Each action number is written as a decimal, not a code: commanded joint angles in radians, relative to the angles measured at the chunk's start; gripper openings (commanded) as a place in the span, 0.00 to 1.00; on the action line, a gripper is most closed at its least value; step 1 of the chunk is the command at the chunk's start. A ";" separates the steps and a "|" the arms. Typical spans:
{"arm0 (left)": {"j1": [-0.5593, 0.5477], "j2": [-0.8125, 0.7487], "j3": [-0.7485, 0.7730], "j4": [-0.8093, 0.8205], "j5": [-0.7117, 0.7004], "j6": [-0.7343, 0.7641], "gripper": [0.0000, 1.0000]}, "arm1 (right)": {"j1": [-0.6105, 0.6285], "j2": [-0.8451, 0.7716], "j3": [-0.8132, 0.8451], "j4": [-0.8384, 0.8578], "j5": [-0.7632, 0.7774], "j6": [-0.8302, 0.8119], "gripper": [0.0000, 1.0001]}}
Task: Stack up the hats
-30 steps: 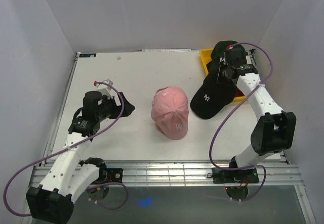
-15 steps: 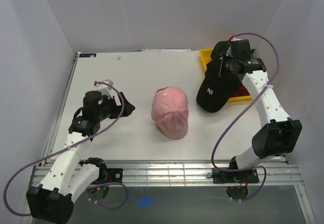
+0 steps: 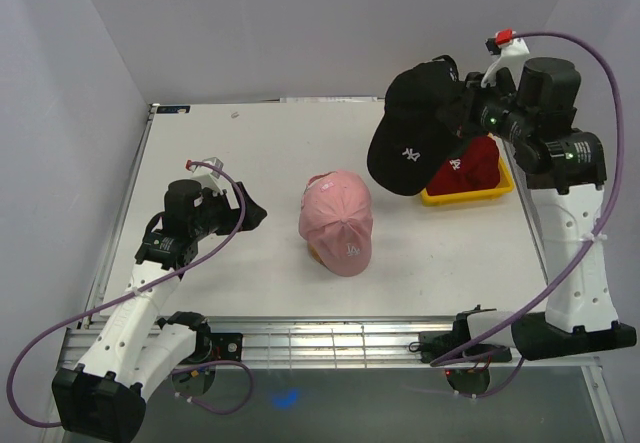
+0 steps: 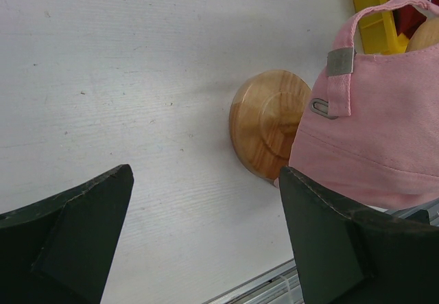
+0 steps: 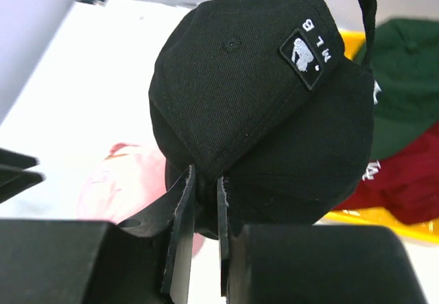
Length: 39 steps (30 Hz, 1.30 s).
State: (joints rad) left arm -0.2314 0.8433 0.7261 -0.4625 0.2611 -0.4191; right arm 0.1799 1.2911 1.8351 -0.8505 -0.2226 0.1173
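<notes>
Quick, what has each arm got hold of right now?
Left end effector: open, holding nothing.
Right end effector: closed, pinching the black cap.

A white tabletop [image 3: 250,153] fills the middle of the scene, its surface matte with faint scuffs and streaks visible up close. Plain pale grey walls enclose it: a left wall [image 3: 60,113] along the left edge, a back wall [image 3: 330,23] along the far edge, a right wall [image 3: 600,3] along the right edge. A small dark label [image 3: 172,109] sits at the far left corner. Ribbed aluminium rails [image 3: 330,341] run along the near edge; below them lies a dark grey-green floor [image 3: 360,408] with a blue spot [image 3: 287,398]. The light is soft and even, and shadows are faint.
</notes>
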 commanded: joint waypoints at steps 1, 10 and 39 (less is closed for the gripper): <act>-0.005 -0.012 -0.010 0.015 -0.011 0.005 0.98 | 0.003 -0.053 0.088 -0.001 -0.141 -0.025 0.08; -0.005 -0.020 -0.008 0.013 -0.020 0.003 0.98 | 0.004 -0.081 0.093 0.056 -0.446 0.025 0.08; -0.006 -0.039 0.004 0.001 -0.054 0.002 0.98 | 0.349 -0.041 -0.054 -0.005 -0.249 0.045 0.08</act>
State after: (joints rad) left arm -0.2333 0.8253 0.7261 -0.4637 0.2222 -0.4191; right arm 0.4973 1.2518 1.7958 -0.8696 -0.5697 0.1749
